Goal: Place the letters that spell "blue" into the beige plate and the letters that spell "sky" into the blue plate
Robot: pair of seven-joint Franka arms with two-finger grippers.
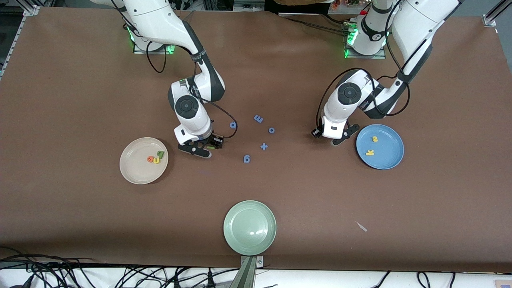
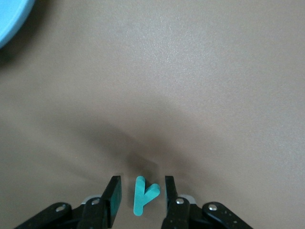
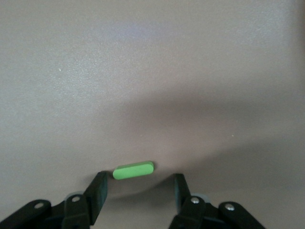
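Brown matting is covering the bench (image 1: 80, 80), on which three plates are being carried. Near the right arm's end, the beige plate (image 1: 134, 170) is holding the orange e (image 1: 150, 159), yellow u (image 1: 156, 160) and green b (image 1: 161, 154). Beside it, the right gripper (image 3: 138, 186) is being held low with its fingers spread, unclenched, either side of the green l (image 3: 134, 170), which is lying flat on the bench. Toward the left arm's end, the blue plate (image 1: 390, 158) is holding the yellow s (image 1: 375, 139) and yellow k (image 1: 370, 152). Just beside that plate, the left gripper (image 2: 142, 195) is being held with fingers parted around the teal y (image 2: 143, 194), not visibly pinching it. Blue letters (image 1: 258, 118) are lying mid-bench, and a green plate (image 1: 250, 227) at the front edge.
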